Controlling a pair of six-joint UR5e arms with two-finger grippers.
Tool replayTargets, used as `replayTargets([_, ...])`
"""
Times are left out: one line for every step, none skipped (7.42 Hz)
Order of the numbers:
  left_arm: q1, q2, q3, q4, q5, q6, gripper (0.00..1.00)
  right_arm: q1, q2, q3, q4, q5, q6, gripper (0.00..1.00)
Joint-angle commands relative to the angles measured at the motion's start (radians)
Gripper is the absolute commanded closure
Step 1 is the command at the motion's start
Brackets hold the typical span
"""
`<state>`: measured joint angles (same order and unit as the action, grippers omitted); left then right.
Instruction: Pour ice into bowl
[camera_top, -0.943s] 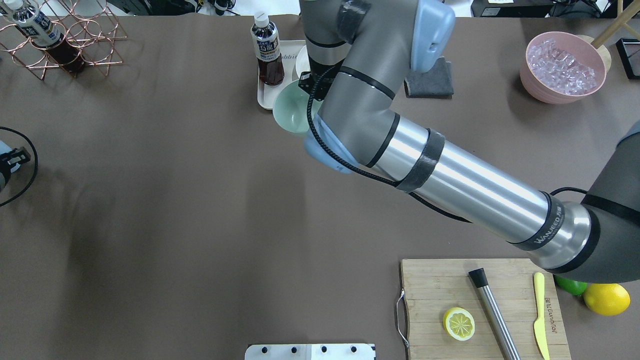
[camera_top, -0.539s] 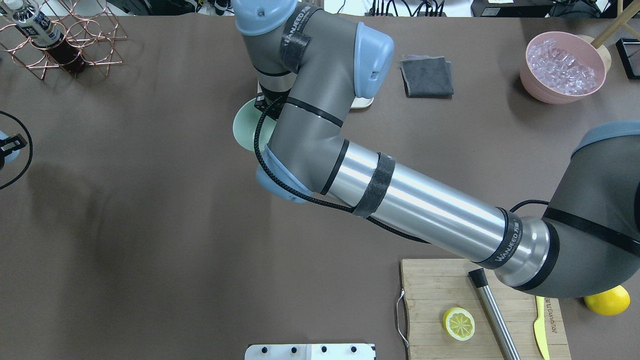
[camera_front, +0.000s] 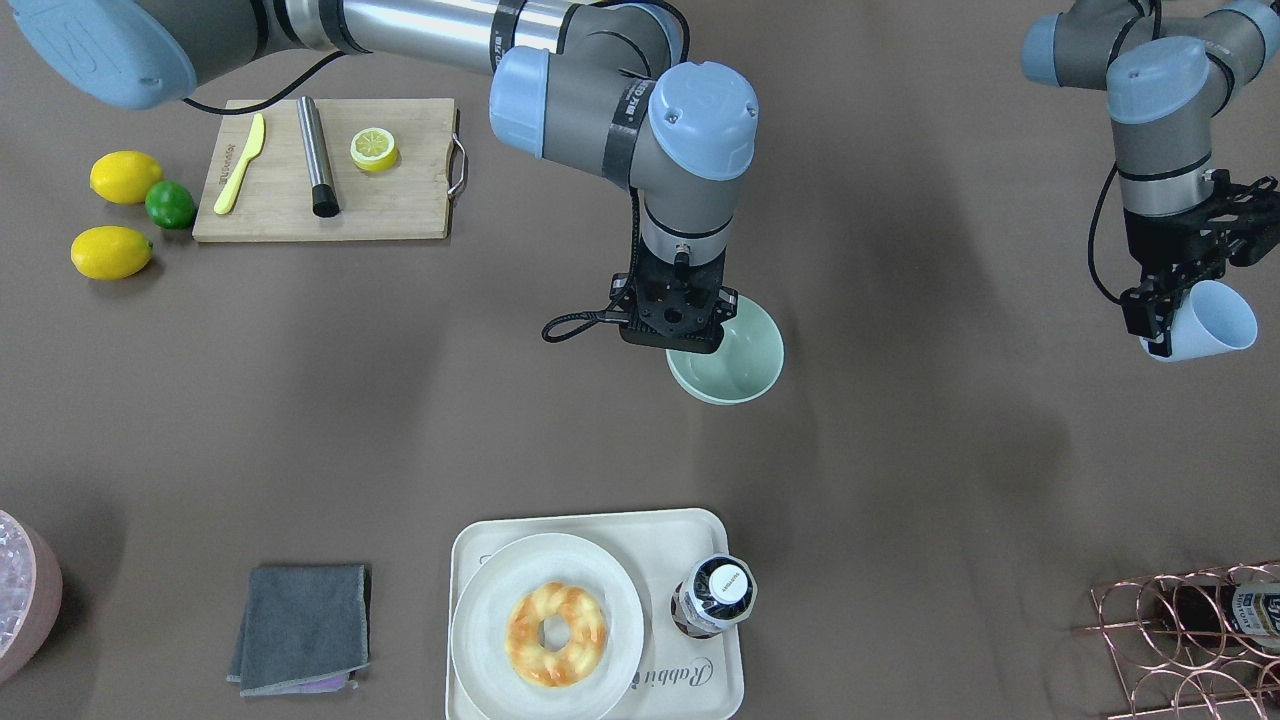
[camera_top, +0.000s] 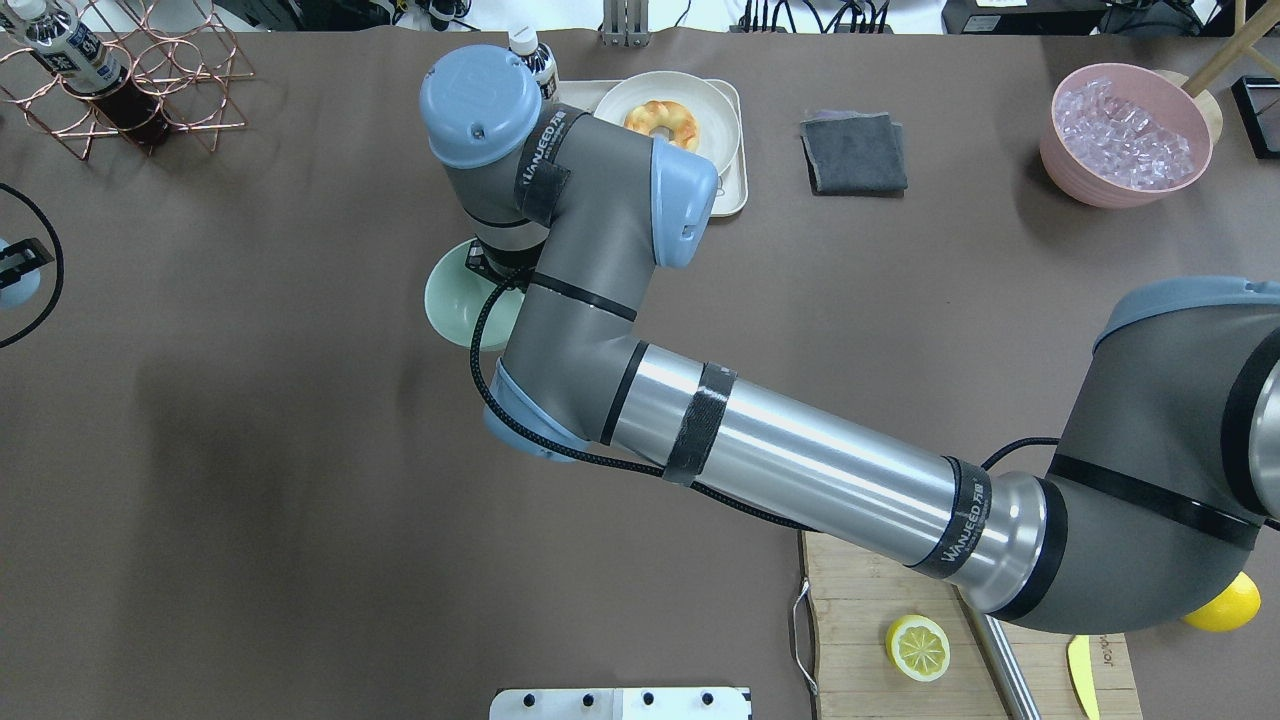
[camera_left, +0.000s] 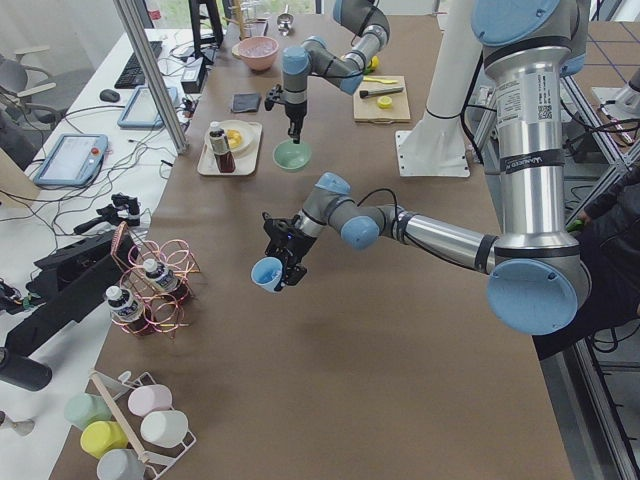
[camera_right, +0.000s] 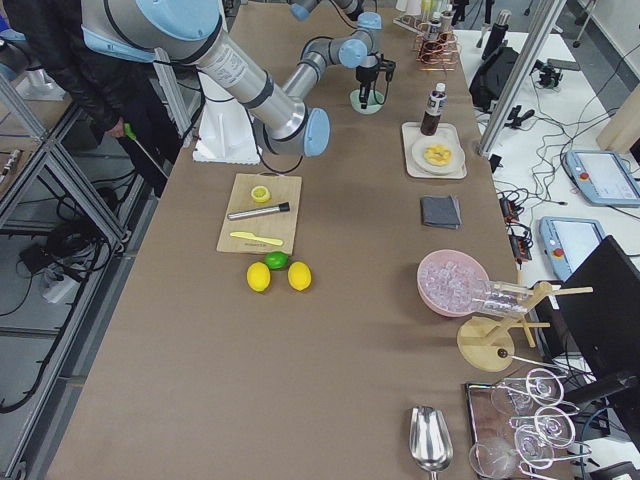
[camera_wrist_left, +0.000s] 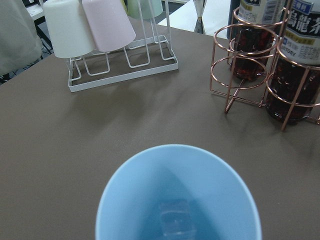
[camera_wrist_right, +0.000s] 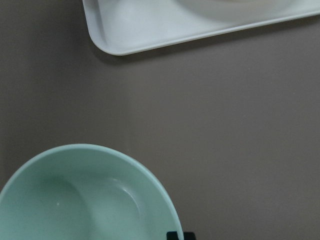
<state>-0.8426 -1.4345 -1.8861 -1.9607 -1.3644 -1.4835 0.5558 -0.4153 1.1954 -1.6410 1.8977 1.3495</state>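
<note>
The right pincer (camera_front: 688, 342) comes straight down and is closed on the rim of the mint-green bowl (camera_front: 738, 366). One finger is inside the rim and the other is outside. The bowl is open side up and has nothing in it. It is near the middle of the brown bench (camera_front: 400, 430). Its bottom is held clear of the bench.

Near the bowl, but apart from it, is a white tray (camera_front: 470, 545). A doughnut (camera_front: 556, 621) lies on a plate on that tray.

The left pincer (camera_front: 1160, 322) is far off on the robot's left side, well apart from the bowl. It is closed on a light blue cup (camera_front: 1208, 322) and holds it above the bench. The cup is tipped over to one side. The left wrist view looks right into the cup, and one clear ice cube (camera_wrist_left: 175, 218) sits at the bottom.

At the far end of the bench, on the robot's right side, stands a pink tub (camera_top: 1062, 168). It holds a big pile of ice (camera_top: 1125, 135).
</note>
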Motion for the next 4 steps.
replayTargets([-0.021,0.003,-0.048,0.058,-0.036,-0.001,0.47,-0.040,0.000,-0.072,0.114,-0.028,0.026,1.00])
replayTargets([-0.026,0.003,-0.050,0.078,-0.044,-0.004,0.47,-0.053,-0.003,-0.079,0.131,-0.046,0.028,1.00])
replayTargets([-0.035,0.005,-0.047,0.082,-0.050,-0.012,0.47,-0.063,-0.011,-0.079,0.141,-0.051,0.029,1.00])
replayTargets([-0.036,0.006,-0.048,0.094,-0.062,-0.015,0.47,-0.072,-0.016,-0.080,0.150,-0.067,0.033,1.00])
